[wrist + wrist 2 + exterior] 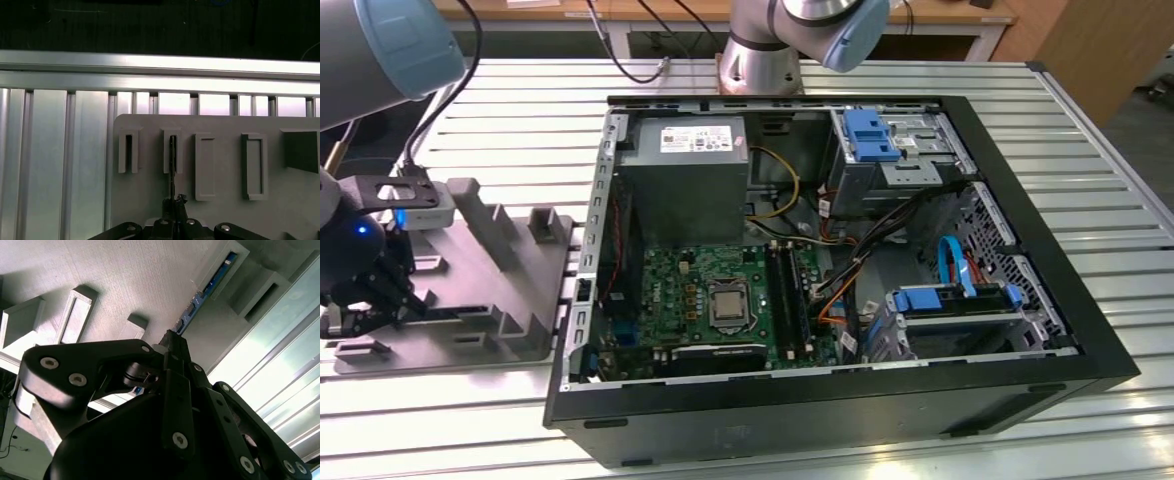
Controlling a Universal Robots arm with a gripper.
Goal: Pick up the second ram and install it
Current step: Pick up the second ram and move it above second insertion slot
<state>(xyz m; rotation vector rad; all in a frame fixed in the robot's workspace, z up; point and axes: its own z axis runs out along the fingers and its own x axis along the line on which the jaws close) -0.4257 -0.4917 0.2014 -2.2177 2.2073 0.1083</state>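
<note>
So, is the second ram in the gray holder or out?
In: the second ram stands on edge in a slot of the gray holder.

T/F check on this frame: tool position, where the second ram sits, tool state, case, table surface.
1. The tool is above the gray holder at the exterior view's left, outside the PC case. True.
2. The second ram is seated on the motherboard. False: it stands on edge in a slot of the gray holder.
3. The tool is wide open, clear of the second ram. False: in both wrist views it is shut on the second ram's edge.
4. The PC case is open, with the motherboard exposed. True.
5. The gray holder rests on a wooden tabletop. False: it rests on a slatted metal table.
</note>
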